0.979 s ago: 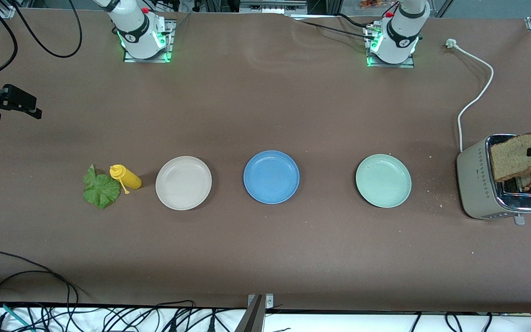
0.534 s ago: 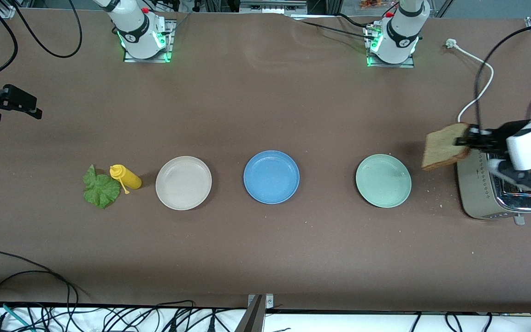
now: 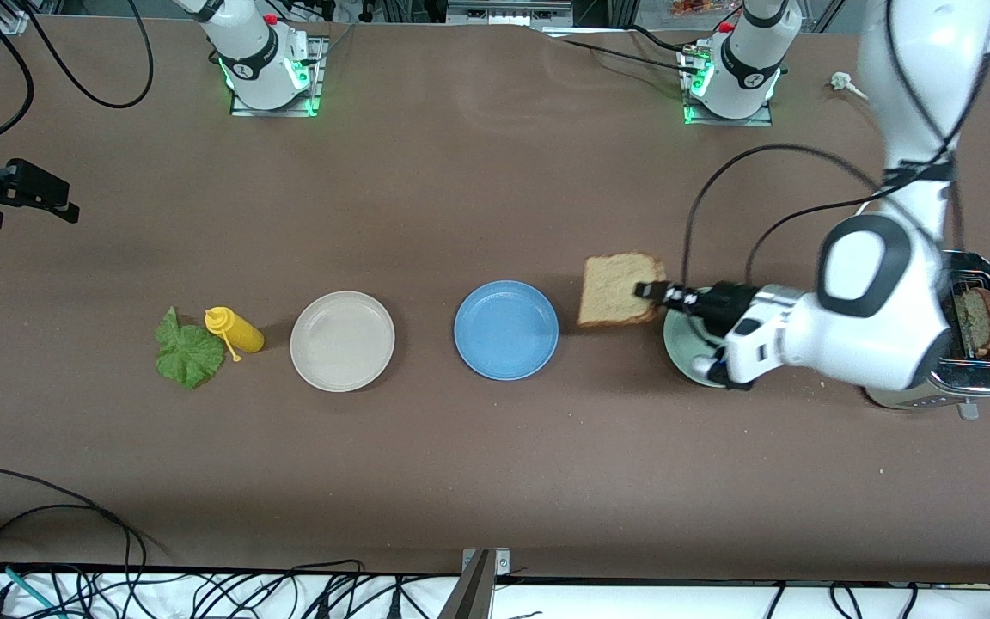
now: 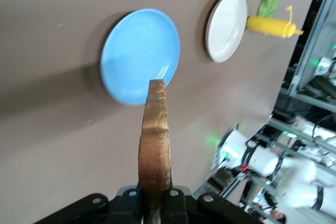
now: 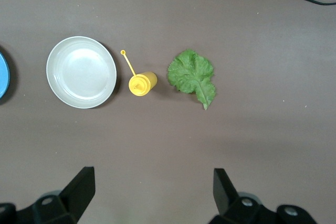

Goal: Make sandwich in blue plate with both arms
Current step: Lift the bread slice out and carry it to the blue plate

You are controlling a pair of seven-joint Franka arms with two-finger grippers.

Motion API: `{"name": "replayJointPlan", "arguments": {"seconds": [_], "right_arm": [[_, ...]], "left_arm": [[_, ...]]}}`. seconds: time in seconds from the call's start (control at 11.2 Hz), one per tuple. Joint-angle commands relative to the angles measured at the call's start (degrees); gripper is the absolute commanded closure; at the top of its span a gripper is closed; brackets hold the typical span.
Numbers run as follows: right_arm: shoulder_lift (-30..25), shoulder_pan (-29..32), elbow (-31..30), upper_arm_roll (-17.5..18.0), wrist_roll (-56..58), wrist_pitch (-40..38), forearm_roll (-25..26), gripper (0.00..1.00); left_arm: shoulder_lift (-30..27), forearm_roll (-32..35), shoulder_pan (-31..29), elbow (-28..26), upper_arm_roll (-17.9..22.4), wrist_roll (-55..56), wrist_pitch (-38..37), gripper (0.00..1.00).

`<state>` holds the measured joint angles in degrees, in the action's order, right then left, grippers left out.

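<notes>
One bread slice (image 3: pixel 617 289) rides clamped in the left gripper (image 3: pixel 651 291), over bare table just beside the blue plate (image 3: pixel 506 330). Best to level it above the plate's centre before letting go. Right gripper (image 5: pixel 152 190) waits wide open, high over the table's right-arm end.

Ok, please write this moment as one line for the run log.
left gripper: shut on bread slice, over table between blue plate and green plate | right gripper: open, waiting | lettuce leaf: on table
</notes>
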<state>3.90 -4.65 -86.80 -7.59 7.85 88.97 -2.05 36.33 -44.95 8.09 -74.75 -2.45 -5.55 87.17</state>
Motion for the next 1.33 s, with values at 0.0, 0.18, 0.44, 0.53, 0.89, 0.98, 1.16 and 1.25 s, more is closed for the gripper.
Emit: {"name": "replayJointPlan", "arguments": {"seconds": [0.0,0.18,0.44,0.53,0.89,0.98,1.16,1.25], "right_arm": [[0.1,0.2,0.8,-0.1,0.8,-0.7,-0.2,0.0],[0.1,0.3,0.8,-0.1,0.8,-0.8,-0.1,0.0],[0.8,1.0,0.8,-1.3,0.9,-0.9,-0.2,0.0],[0.8,1.1,0.8,-1.6,1.0,-0.7,-0.4,0.0],[0.8,0.9,0.8,-1.5,0.8,-0.6,-0.4,0.0],[0.8,0.9,0.8,-1.5,0.9,-0.5,-0.2,0.0],[1.4,1.2,0.8,-1.6,0.9,-0.5,-0.3,0.0],[1.5,1.5,0.8,-1.7,0.9,-0.4,-0.3,0.0]], "left_arm": [[6.1,-8.3,5.2,1.0,0.7,-0.6,11.3,1.0],[10.6,-10.1,7.2,0.5,0.7,-6.6,16.3,1.0],[17.2,-21.9,8.1,-0.8,0.7,-18.8,17.1,1.0],[18.1,-23.1,8.3,-1.0,0.7,-21.5,17.9,1.0],[19.9,-26.0,9.7,-1.2,0.7,-23.0,18.5,0.88],[20.1,-26.2,9.8,-1.2,0.7,-23.0,18.5,0.79],[20.1,-26.0,9.8,-1.2,0.7,-23.0,18.5,0.0],[20.1,-25.9,9.7,-1.2,0.7,-22.9,18.4,0.0]]}}
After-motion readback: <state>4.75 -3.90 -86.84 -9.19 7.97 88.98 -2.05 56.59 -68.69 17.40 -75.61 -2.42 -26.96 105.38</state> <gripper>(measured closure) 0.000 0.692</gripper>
